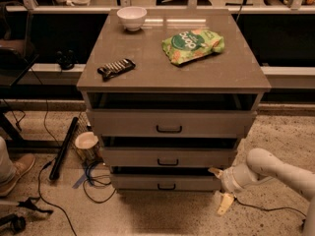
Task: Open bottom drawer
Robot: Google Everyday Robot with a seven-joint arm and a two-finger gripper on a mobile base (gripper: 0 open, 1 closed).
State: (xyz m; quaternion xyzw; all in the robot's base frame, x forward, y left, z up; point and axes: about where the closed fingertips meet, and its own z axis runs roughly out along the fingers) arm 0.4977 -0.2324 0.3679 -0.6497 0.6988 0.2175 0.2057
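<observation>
The bottom drawer (147, 182) is the lowest of three grey-beige fronts in the desk (172, 77), just above the speckled floor. Its panel is the narrowest and shallowest of the three, with a small black bar handle (166, 186) at its middle. A dark gap runs along its top edge, beneath the middle drawer (167, 157). The widest drawer (170, 123) sits at the top.

The gripper (220, 188) hangs low at the drawer's right end, on a pale arm (275, 168) that comes in from the right. Its jaws stand wide apart, one above the other. The upper finger lies by the drawer's top right corner and the lower finger points down toward the floor. Nothing is held between them. Whether the upper finger touches the drawer front cannot be told.

On the desk top stand a white bowl (131, 17), a green snack bag (193, 45) and a dark wrapped bar (116, 68). A paper cup (87, 144) and black cables (93, 183) lie on the floor at the desk's left.
</observation>
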